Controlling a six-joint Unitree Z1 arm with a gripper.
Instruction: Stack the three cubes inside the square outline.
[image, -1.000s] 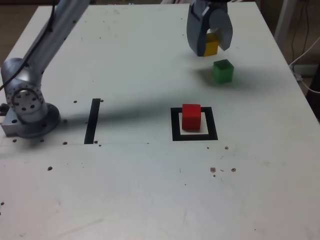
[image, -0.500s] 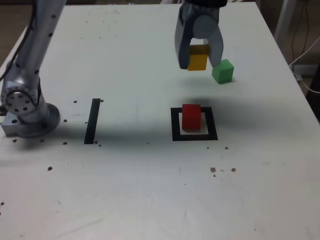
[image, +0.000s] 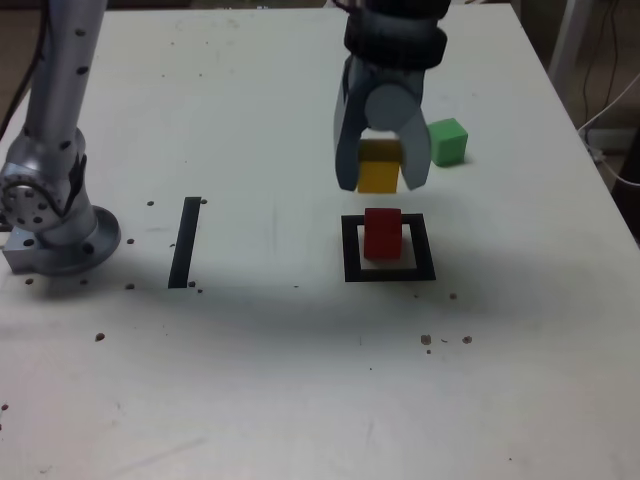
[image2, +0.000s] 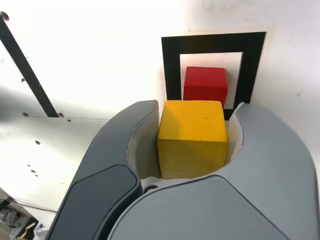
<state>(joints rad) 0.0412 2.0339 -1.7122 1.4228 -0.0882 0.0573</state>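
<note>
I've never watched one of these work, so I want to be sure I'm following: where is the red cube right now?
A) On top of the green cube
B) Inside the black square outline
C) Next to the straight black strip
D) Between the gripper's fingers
B: the red cube sits on the table within the square outline, while the gripper holds the yellow cube.

Ext. view: arm (image: 60, 110) cut off at top edge; claw (image: 380, 165) slightly blurred.
</note>
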